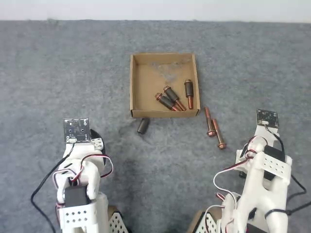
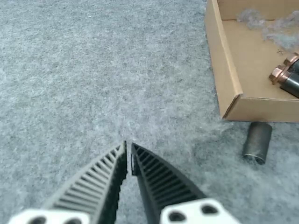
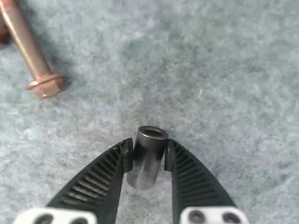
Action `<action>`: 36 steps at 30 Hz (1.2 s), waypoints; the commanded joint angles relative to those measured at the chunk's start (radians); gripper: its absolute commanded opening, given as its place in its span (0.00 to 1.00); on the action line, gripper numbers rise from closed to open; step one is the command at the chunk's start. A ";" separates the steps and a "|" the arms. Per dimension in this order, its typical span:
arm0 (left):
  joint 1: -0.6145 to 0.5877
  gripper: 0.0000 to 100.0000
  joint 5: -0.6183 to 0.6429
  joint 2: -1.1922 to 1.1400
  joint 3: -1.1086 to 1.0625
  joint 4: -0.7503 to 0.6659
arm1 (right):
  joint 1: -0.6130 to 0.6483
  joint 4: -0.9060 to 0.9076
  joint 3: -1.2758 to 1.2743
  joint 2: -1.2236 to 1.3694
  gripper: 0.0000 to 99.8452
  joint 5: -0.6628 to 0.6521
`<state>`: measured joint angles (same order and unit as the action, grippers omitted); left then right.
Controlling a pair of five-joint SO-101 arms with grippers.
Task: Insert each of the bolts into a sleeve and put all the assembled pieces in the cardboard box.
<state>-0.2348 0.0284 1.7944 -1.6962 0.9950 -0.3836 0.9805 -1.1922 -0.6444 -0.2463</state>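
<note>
Clamping short dark metal sleeve (image 3: 148, 161) in your right gripper (image 3: 147, 145); left gripper (image 2: 128, 145) clenched empty. Next, aligning copper bolt (image 3: 28, 51) to bore.

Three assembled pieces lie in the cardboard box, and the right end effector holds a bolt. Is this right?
Not quite. The right wrist view shows the right end effector holding a dark sleeve, not a bolt. Three assembled pieces do lie in the cardboard box.

The left hand (image 2: 128, 145) hangs over the grey tabletop (image 2: 84, 70), fingers closed together. A dark sleeve (image 2: 257, 141) lies just beside a corner of the cardboard box (image 2: 261, 109).
</note>
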 commanded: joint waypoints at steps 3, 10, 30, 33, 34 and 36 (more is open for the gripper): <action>0.002 0.01 -0.009 0.018 0.012 -0.023 | 0.007 -0.031 0.011 0.025 0.10 0.011; 0.002 0.01 -0.009 0.018 0.012 -0.023 | 0.007 -0.027 0.066 0.143 0.09 0.012; 0.003 0.01 0.015 0.018 0.012 -0.057 | -0.002 -0.033 0.064 0.147 0.01 0.012; 0.038 0.01 0.014 0.018 0.021 -0.055 | -0.001 -0.035 0.064 0.147 0.01 0.012; 0.049 0.01 0.014 0.017 0.036 -0.052 | 0.004 -0.036 0.064 0.147 0.01 0.012; 0.061 0.01 0.012 0.015 0.081 -0.043 | 0.022 -0.036 0.064 0.147 0.01 0.012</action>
<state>-0.2010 0.0299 1.7944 -1.6962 0.9674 -0.3759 0.9574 -1.1676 -0.5033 -0.2478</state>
